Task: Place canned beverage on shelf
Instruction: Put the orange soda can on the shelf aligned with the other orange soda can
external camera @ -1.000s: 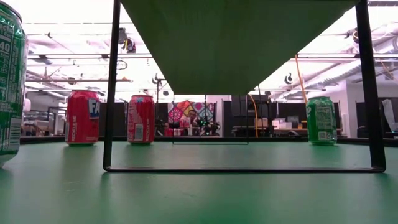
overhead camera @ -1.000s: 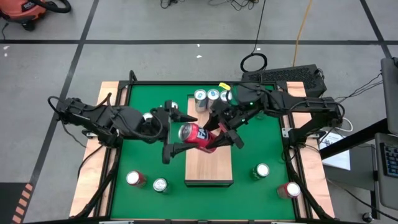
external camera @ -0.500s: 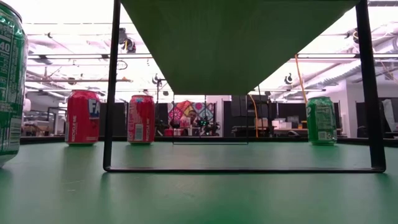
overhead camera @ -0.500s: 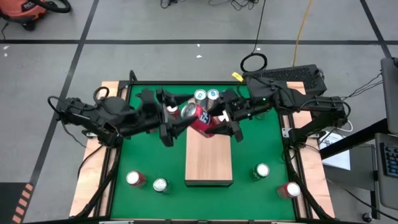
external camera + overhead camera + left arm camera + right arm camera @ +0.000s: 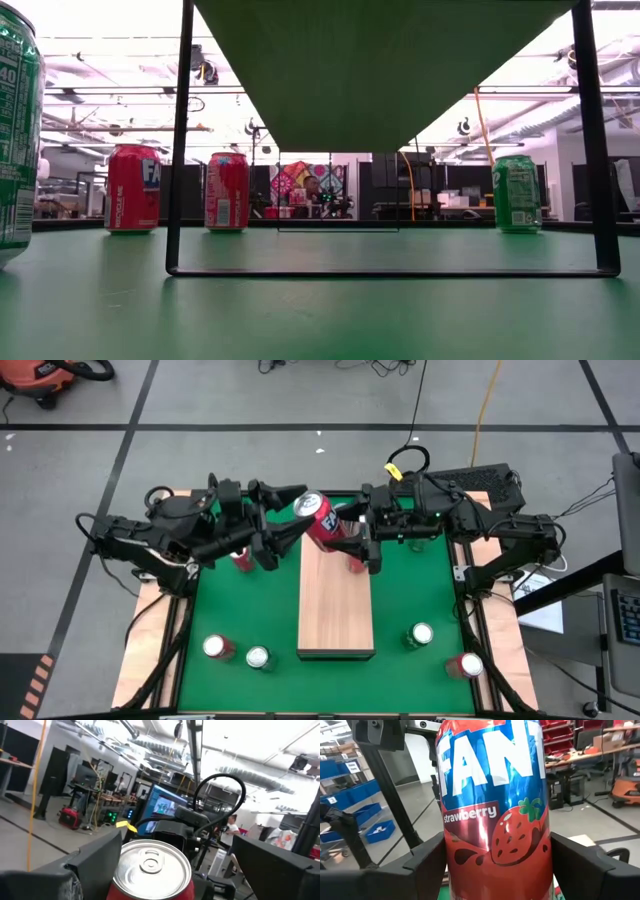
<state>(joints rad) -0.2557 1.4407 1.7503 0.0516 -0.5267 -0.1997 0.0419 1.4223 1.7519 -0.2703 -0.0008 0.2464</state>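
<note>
My right gripper (image 5: 495, 865) has its two fingers (image 5: 427, 862) pressed against the sides of the red strawberry can (image 5: 495, 805), so I am holding it up off the table. Seen from above, that can (image 5: 314, 518) hangs tilted over the far end of the wooden shelf (image 5: 335, 600), with its silver top leaning toward my left side and my right gripper (image 5: 352, 538) at its lower end.

My left gripper (image 5: 283, 520) is just beside the can's top, fingers spread wide and closed on nothing. From my left wrist the silver lid (image 5: 151, 866) sits between my two dark fingers (image 5: 95, 857), with a clear gap only on the right.

The shelf lies lengthwise down the middle of the green table (image 5: 410, 585), and cans stand on its far end. Nearer the front edge stand a red can (image 5: 214, 647) and a green can (image 5: 258, 657) on my left side, and a green can (image 5: 421, 633) and another red one (image 5: 469, 665) on my right. From table height I see the shelf's underside (image 5: 380, 60) on a thin black frame (image 5: 180, 140), and beyond it two red cans (image 5: 133, 188) and a green one (image 5: 516, 194).
</note>
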